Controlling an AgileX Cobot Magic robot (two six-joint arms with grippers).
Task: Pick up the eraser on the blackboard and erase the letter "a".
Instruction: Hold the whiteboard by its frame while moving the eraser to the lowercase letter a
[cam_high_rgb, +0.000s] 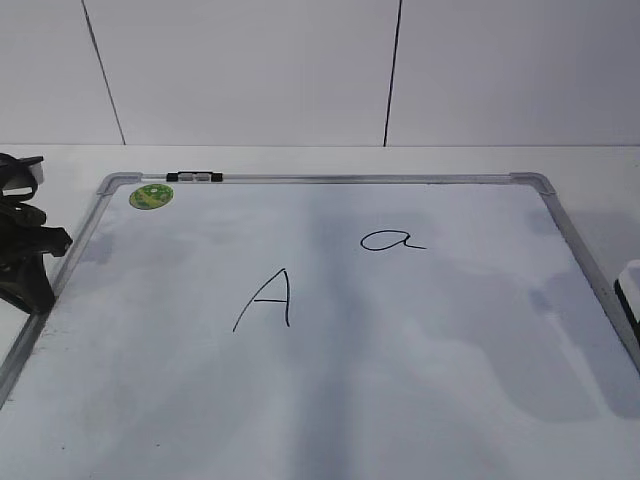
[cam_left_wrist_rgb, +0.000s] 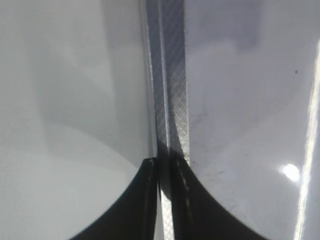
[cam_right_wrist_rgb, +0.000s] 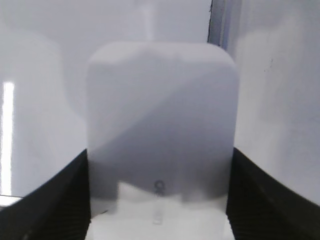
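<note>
1. I count one large white dry-erase blackboard (cam_high_rgb: 330, 400) with a silver-grey frame, bearing two black marker letters: one lowercase letter "a" (cam_high_rgb: 392, 240) and one capital "A" (cam_high_rgb: 265, 298).
2. One round green sticker (cam_high_rgb: 151, 196) sits in its far left corner.
3. One oblong white plastic eraser (cam_right_wrist_rgb: 161, 130) sits between my right gripper's (cam_right_wrist_rgb: 160, 200) two dark fingers, at the board's right edge; they flank its sides.
4. My left gripper (cam_left_wrist_rgb: 165, 200) is pressed together over the left frame.
</note>
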